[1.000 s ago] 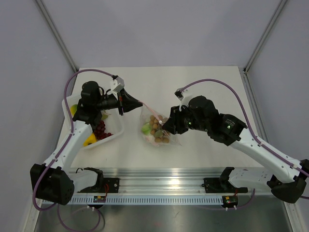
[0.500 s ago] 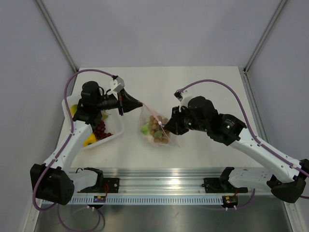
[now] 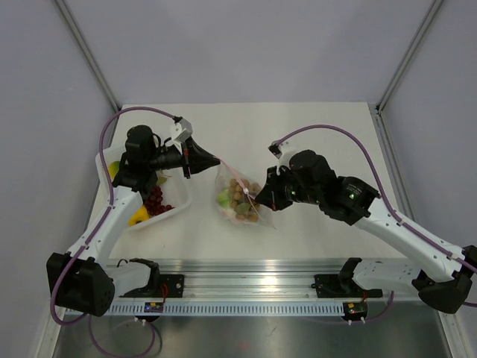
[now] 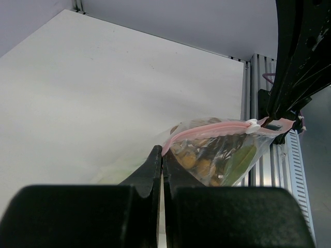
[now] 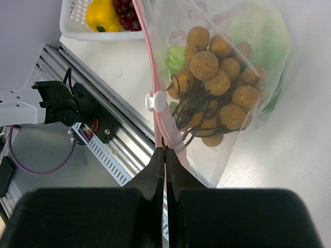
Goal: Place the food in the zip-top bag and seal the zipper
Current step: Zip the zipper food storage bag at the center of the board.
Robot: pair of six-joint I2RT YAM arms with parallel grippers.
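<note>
at the far left a white tray sits on the table, holding dark red grapes and a yellow toy pepper. just right of it the left gripper reaches out level, its jaws pressed together on the near end of the zipper, no gap showing between them. from there the pink-red strip runs taut toward the right arm, with a small white slider sitting on it close to the right gripper. the zip-top bag hangs below the strip between the two arms, its lower part resting on the table. inside it are a bunch of tan-brown balls and green lettuce. the right gripper has its jaws closed tight on the other end of the strip, just past the slider. whether the mouth is sealed along its length cannot be told.
</note>
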